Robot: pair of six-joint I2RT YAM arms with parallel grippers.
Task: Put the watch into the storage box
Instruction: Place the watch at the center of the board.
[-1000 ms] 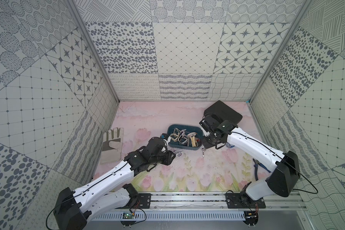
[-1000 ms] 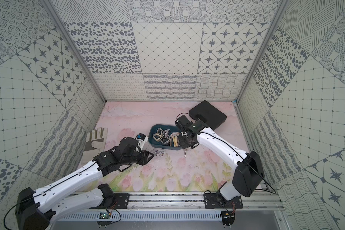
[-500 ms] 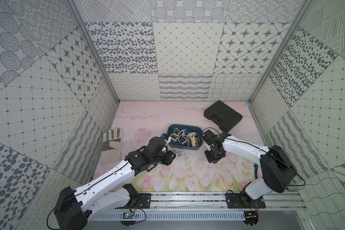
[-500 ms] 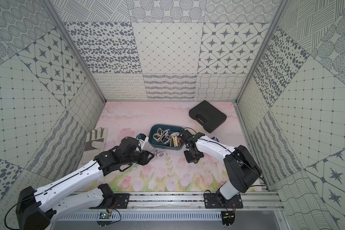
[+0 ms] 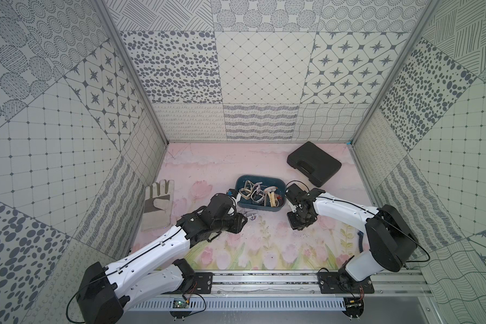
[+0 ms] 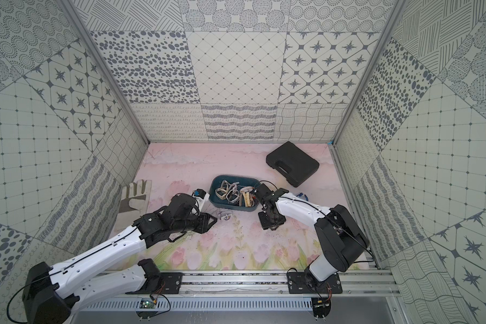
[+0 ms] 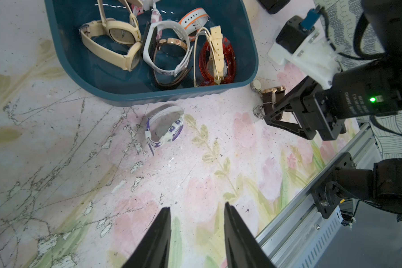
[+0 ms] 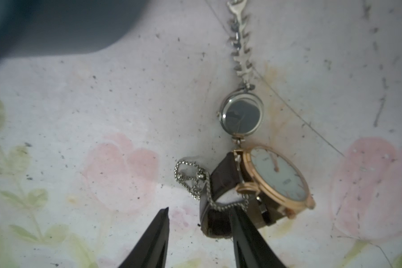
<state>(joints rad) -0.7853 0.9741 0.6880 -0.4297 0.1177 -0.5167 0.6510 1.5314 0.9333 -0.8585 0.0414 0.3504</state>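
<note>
From the rail nearest you, your left arm (image 5: 157, 246) stretches low and forward over the floral mat (image 5: 264, 241). The left gripper (image 7: 196, 206) has its jaws moderately parted around nothing, and the purple-and-white watch (image 7: 165, 130) lies on the mat ahead of the tips, just short of the storage box (image 7: 149, 97). Your right arm (image 5: 345, 210) bends at the elbow and reaches inward, wrist tipped down beside the box's end. The right gripper (image 8: 201, 208) hangs close over the mat, jaws apart with part of a brown watch strap between them. One finger (image 8: 246, 236) covers part of the brown-strapped watch (image 8: 276, 176), so you cannot tell whether it touches the strap. A silver chain watch (image 8: 241, 116) lies just beyond it, its chain cut off by the frame's edge. In both top views the right gripper hides this pair. Several more watches are heaped inside the box, and farther back sits a black case (image 5: 314, 165).
</note>
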